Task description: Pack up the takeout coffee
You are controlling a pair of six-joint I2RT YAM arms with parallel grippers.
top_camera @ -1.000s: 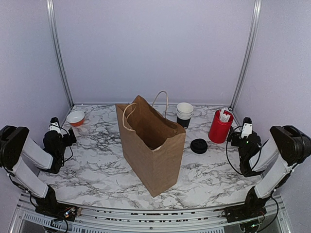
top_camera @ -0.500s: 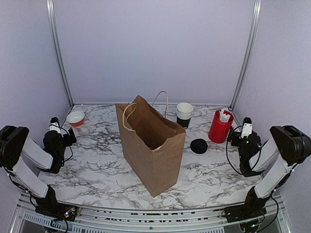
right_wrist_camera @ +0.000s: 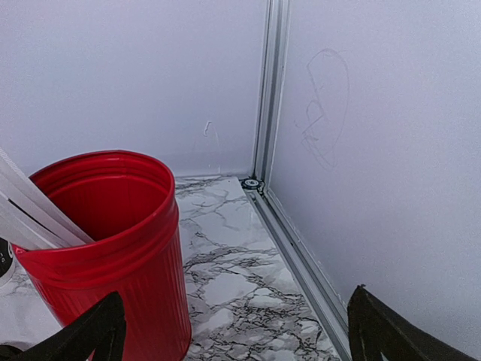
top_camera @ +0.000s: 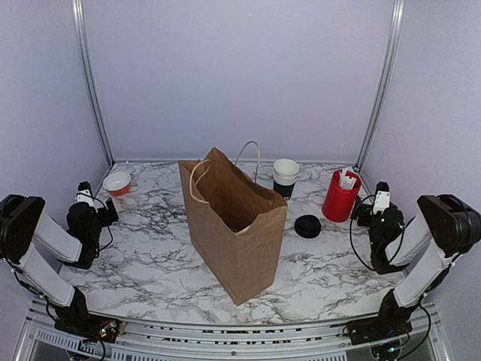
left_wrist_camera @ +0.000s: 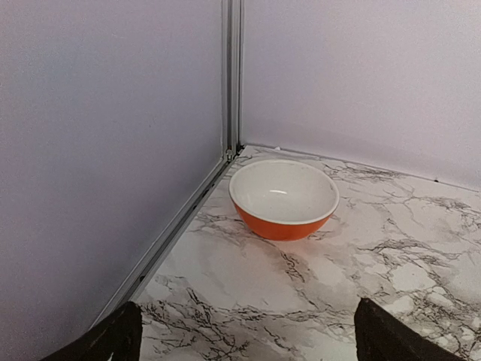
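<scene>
Coffee lid (top_camera: 307,226) lies flat beside the paper bag (top_camera: 237,226), cup stack (top_camera: 285,177) just behind. Left gripper (left_wrist_camera: 248,338) and right gripper (right_wrist_camera: 229,331) both gape empty. A careless reach could topple stack or bag.

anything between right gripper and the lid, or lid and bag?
Red tub sits just left-front of the right gripper, crowding the straight line to the lid. Lid to bag: only bare table.

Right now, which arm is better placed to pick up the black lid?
Right. The black lid lies to the right of the brown bag, close to the right arm, whose jaws stand open. The left arm sits beyond the bag, which stands between it and the lid.
</scene>
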